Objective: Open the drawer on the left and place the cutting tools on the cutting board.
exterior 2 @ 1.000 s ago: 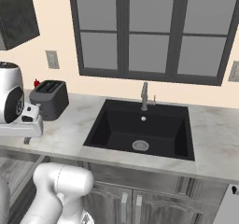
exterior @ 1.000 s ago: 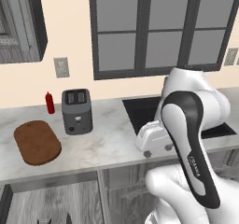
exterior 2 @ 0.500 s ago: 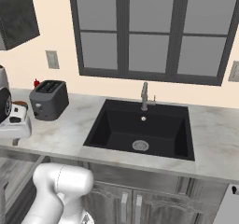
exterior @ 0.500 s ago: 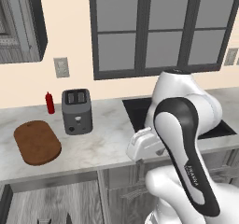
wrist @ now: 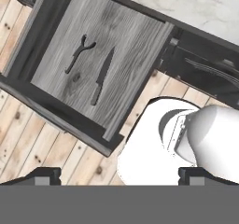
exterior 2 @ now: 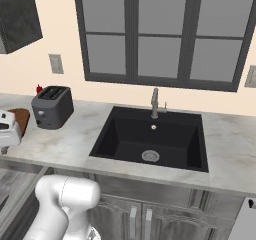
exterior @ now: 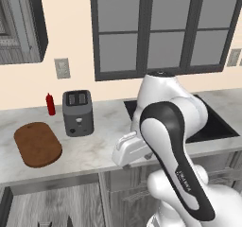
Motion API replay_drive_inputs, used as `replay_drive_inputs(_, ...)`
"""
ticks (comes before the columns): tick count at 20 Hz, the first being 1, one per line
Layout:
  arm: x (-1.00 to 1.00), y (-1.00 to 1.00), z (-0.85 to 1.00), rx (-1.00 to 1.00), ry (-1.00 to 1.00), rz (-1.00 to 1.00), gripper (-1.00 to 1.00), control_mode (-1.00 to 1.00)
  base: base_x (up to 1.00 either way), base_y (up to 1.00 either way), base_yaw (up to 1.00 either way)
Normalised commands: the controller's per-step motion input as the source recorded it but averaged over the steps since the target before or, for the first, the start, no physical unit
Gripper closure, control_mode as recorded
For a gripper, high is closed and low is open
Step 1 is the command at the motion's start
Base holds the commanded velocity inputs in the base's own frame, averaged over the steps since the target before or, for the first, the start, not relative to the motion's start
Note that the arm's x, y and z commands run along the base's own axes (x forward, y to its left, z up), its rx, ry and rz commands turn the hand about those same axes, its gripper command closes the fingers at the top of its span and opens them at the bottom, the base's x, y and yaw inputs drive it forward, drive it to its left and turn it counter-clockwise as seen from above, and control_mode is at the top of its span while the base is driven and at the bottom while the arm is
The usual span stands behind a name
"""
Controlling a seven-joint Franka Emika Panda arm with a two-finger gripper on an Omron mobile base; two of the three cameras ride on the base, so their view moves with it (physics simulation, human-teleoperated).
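In the left base view the cutting board (exterior: 37,144) lies at the left of the counter (exterior: 94,148), left of the toaster (exterior: 78,112). In the right base view the board (exterior 2: 20,118) peeks in at the left edge beside the toaster (exterior 2: 52,106). In the hand view the drawer (wrist: 56,111) stands open at upper left, holding a knife (wrist: 102,75) and a forked tool (wrist: 78,54); the gripper (wrist: 119,175) sits at the bottom edge, jaws spread wide and empty, well below the knife.

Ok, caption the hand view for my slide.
Open gripper above the pulled-out drawer holding a knife and a forked tool.
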Motion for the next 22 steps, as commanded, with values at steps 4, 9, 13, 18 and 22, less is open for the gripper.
replay_drive_inputs(4, 0.0, 0.2, -0.01, 0.0, 0.0, 0.0, -1.0, -1.0, 0.0, 0.0, 0.0)
replay_drive_inputs(9, 0.0, 0.09, -0.08, 0.0, 0.0, 0.0, -1.0, -1.0, 0.0, 0.0, 0.0)
replay_drive_inputs(13, 0.0, 0.09, -0.12, 0.0, 0.0, 0.0, -1.0, -1.0, 0.0, 0.0, 0.0)
replay_drive_inputs(18, 0.0, 0.05, -0.15, 0.0, 0.0, 0.0, -1.0, -1.0, 0.0, 0.0, 0.0)
replay_drive_inputs(22, 0.0, 0.16, -0.1, -0.01, 0.0, 0.0, -1.0, -1.0, 0.0, 0.0, 0.0)
